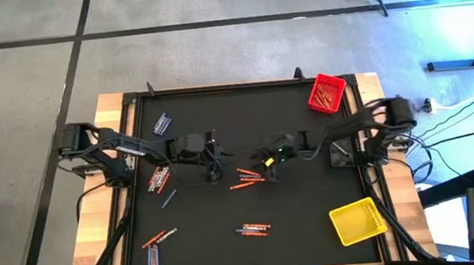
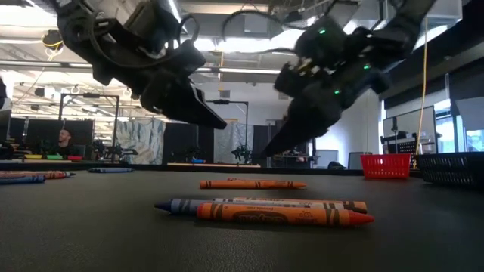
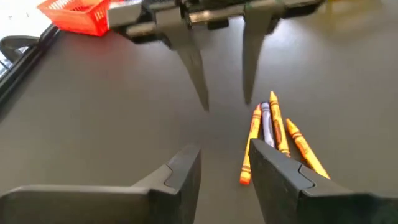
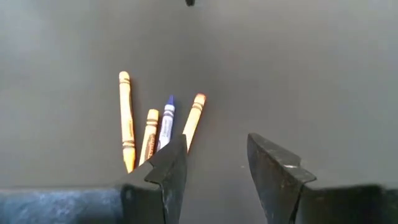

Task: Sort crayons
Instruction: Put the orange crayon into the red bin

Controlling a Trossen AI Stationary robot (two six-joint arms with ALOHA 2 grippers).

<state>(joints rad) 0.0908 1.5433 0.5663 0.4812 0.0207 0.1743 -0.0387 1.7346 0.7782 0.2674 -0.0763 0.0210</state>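
Observation:
A small group of orange-red crayons and one blue crayon (image 1: 247, 178) lies flat mid-table. It also shows in the left wrist view (image 3: 268, 134) and the right wrist view (image 4: 155, 127). My left gripper (image 1: 217, 159) hovers open just left of the group, above the mat (image 3: 224, 158). My right gripper (image 1: 269, 171) hovers open just right of it (image 4: 214, 146), fingers slanting down. The crayons lie beside both pairs of fingers, not between them. In the low view both grippers, left (image 2: 215, 121) and right (image 2: 272, 147), hang clear of the table.
More crayons lie in groups at the left (image 1: 158, 178), far left (image 1: 161, 123), near left (image 1: 156, 245) and near middle (image 1: 252, 230). A red bin (image 1: 327, 92) with crayons in it stands at the far right corner. A yellow bin (image 1: 357, 222) stands at the near right.

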